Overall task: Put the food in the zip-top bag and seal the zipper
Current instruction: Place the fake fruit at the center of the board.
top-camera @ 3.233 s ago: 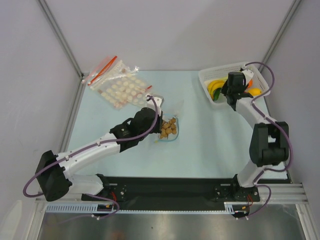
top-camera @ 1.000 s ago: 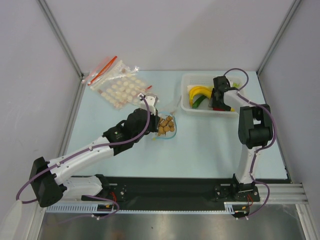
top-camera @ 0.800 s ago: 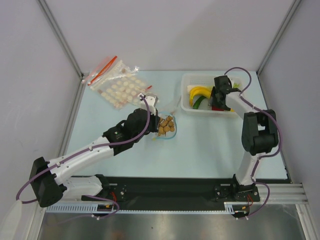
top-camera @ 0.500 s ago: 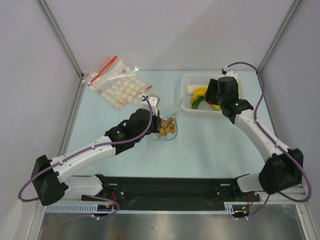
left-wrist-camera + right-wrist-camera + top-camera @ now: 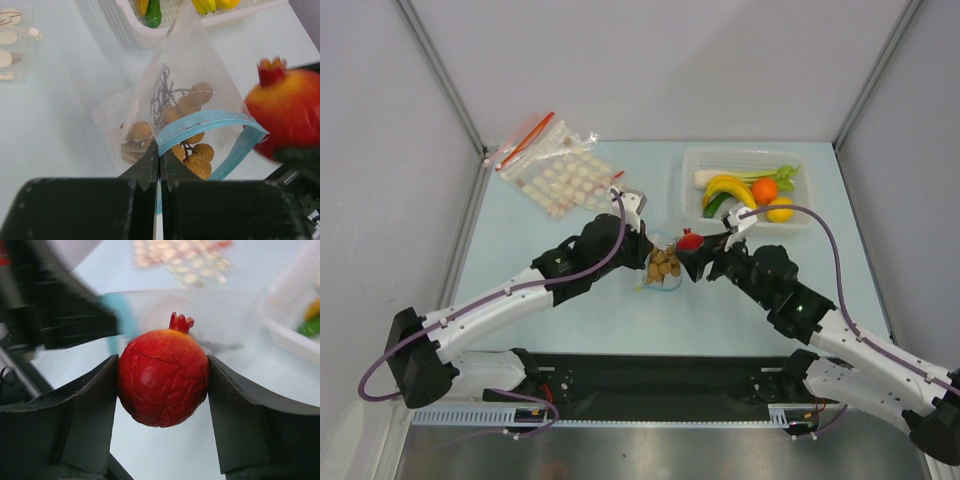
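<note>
The small clear zip-top bag [image 5: 663, 262] lies mid-table with the tan-brown fruit bunch [image 5: 664, 267] inside it. In the left wrist view the bag [image 5: 187, 80] stands open, the bunch [image 5: 192, 145] is behind its light blue zipper [image 5: 210, 122]. My left gripper [image 5: 160, 150] is shut on the zipper edge and holds the mouth up. My right gripper [image 5: 692, 248] is shut on the small red round fruit [image 5: 689, 240], just right of the bag mouth. The right wrist view shows the red fruit [image 5: 163, 376] pinched between both fingers, and it shows at the right of the left wrist view [image 5: 290, 115].
A white basket [image 5: 692, 170] at the back right holds bananas [image 5: 725, 188], an orange [image 5: 765, 188] and a lemon [image 5: 780, 209]. A clear bag with a red strip and white discs [image 5: 555, 170] lies at the back left.
My right arm has left the basket and swung left and toward the front with the red fruit, up to the bag mouth. My left gripper has kept hold of the bag edge.
</note>
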Controlling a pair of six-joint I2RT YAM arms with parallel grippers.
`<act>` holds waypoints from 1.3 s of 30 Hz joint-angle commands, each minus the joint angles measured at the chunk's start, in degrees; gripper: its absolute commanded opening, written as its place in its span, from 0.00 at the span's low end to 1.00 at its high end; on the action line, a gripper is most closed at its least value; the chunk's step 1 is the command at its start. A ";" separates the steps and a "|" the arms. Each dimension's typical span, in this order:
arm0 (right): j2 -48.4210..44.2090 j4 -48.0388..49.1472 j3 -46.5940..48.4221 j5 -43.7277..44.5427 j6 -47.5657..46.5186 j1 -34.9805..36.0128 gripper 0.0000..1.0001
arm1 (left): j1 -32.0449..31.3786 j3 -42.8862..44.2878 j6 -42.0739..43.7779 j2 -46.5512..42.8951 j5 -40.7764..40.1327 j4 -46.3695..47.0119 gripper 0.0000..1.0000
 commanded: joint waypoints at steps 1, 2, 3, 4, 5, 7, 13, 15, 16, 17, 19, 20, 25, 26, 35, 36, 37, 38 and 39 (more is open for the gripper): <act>-2.00 10.69 -0.60 1.42 -8.82 9.32 0.33 | 0.38 3.27 -1.35 0.49 1.71 -0.65 0.00; -2.00 11.32 -0.78 2.47 -10.23 11.10 0.34 | 0.38 3.53 -1.26 0.84 1.62 -0.91 0.00; -1.83 11.85 -0.96 4.66 -11.72 12.77 0.34 | 0.38 3.80 -1.17 1.10 1.36 -1.18 0.00; -1.65 12.98 -1.22 5.29 -13.56 14.53 0.34 | 0.38 3.97 -1.17 1.63 1.27 -1.35 0.00; -1.39 13.52 -1.31 5.64 -15.50 16.98 0.34 | 0.38 4.06 -1.08 1.80 1.27 -1.61 0.00; -0.16 14.40 -1.40 8.53 -17.61 19.20 0.34 | 0.38 4.33 -0.91 2.07 2.40 -1.44 0.00; 2.56 15.37 -0.78 14.25 -18.50 20.88 0.33 | 0.38 3.71 -0.82 0.58 6.00 -0.56 0.00; 3.36 15.45 -0.52 15.93 -18.33 20.27 0.32 | 0.38 3.71 -1.17 0.14 8.55 -0.13 0.01; 4.06 15.63 -0.60 16.45 -18.07 20.00 0.32 | 0.38 3.71 -1.52 0.05 11.17 0.40 0.01; 4.50 15.63 -0.52 17.33 -17.54 19.56 0.31 | 0.38 3.71 -2.04 -0.13 13.72 0.67 0.01; 4.94 15.37 -0.69 18.31 -15.26 16.77 0.29 | 0.38 3.19 -3.36 -0.83 16.37 1.89 0.02; 4.86 15.19 -0.78 17.61 -14.38 15.27 0.29 | 0.38 2.92 -3.89 -1.09 18.47 2.16 0.02; 4.85 14.58 -1.83 12.24 -9.19 8.41 0.28 | 0.38 2.05 -6.09 -2.41 22.36 4.09 0.03; 5.38 14.49 -1.92 13.02 -8.84 8.05 0.28 | 0.46 1.69 -6.27 -2.59 22.97 5.23 0.03; 7.32 13.79 -2.10 9.96 -5.77 6.55 0.29 | 5.47 -1.91 -10.58 0.75 31.86 12.10 0.00; 7.06 13.52 -2.19 9.52 -5.59 6.29 0.28 | 5.65 -2.00 -10.40 0.66 31.24 11.83 0.00; 6.36 13.35 -2.27 9.25 -5.50 6.29 0.28 | 5.82 -2.09 -10.22 0.58 30.11 11.74 0.00; 6.00 13.08 -2.36 8.47 -5.06 6.11 0.28 | 6.09 -2.35 -10.22 0.14 29.66 11.74 0.00; 6.00 12.56 -2.45 7.85 -5.06 6.02 0.27 | 6.26 -2.70 -10.31 0.05 29.40 11.92 0.00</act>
